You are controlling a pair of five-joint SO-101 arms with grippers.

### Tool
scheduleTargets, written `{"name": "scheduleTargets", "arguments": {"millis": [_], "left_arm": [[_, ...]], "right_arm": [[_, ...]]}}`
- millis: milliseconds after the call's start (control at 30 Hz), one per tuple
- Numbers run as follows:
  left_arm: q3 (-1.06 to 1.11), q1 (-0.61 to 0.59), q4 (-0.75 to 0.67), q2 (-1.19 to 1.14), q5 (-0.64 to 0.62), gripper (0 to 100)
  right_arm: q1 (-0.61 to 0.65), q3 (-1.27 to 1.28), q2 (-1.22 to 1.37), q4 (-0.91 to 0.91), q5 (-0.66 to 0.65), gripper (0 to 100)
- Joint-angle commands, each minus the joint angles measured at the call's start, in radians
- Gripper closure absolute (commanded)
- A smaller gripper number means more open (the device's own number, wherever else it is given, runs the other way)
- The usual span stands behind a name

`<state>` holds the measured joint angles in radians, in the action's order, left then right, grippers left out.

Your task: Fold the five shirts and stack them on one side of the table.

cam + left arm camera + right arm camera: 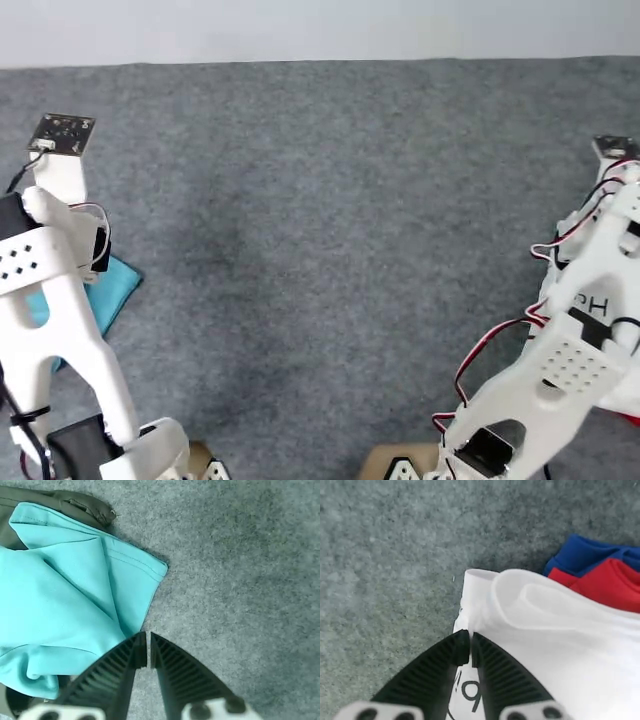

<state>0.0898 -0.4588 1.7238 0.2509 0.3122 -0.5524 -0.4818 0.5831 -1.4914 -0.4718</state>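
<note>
A teal shirt (65,590) lies folded on top of a dark olive shirt (75,502) at the table's left side, and its corner (112,285) pokes out beside the left arm. My left gripper (148,637) is shut, its tips over the teal shirt's edge with no cloth visibly between them. At the right side a white shirt (555,645) rests on a red shirt (605,582) and a blue shirt (580,552). Shut as well, my right gripper (470,635) has its tips at the white shirt's corner.
Grey carpet-like cloth (330,230) covers the table between the two arms. The white arm links (60,330) (570,370) stand near the front edge, with red and black cables on the right one. A sliver of red cloth (625,417) shows under the right arm.
</note>
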Motion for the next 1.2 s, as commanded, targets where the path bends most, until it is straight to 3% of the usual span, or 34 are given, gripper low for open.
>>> {"name": "scheduleTargets", "arguments": {"millis": [0, 167, 500, 767, 1033, 1167], "left_arm": [[-0.004, 0.002, 0.005, 0.031, 0.000, 98], [-0.004, 0.002, 0.006, 0.031, 0.000, 98], [0.058, 0.003, 0.006, 0.038, 0.000, 98], [0.061, 0.002, 0.006, 0.040, 0.000, 98], [0.061, 0.005, 0.002, 0.040, 0.000, 98], [0.061, 0.003, 0.002, 0.040, 0.000, 98]], "right_arm": [[0.019, -0.012, -0.010, 0.004, 0.000, 98.9], [0.035, -0.011, -0.004, 0.002, -0.068, 98.9], [0.051, -0.008, 0.013, 0.030, -0.075, 98.2], [0.041, -0.012, -0.085, -0.097, -0.068, 79.9], [0.059, -0.009, -0.226, -0.191, -0.069, 81.4], [0.054, -0.005, -0.170, -0.272, -0.072, 97.3]]}}
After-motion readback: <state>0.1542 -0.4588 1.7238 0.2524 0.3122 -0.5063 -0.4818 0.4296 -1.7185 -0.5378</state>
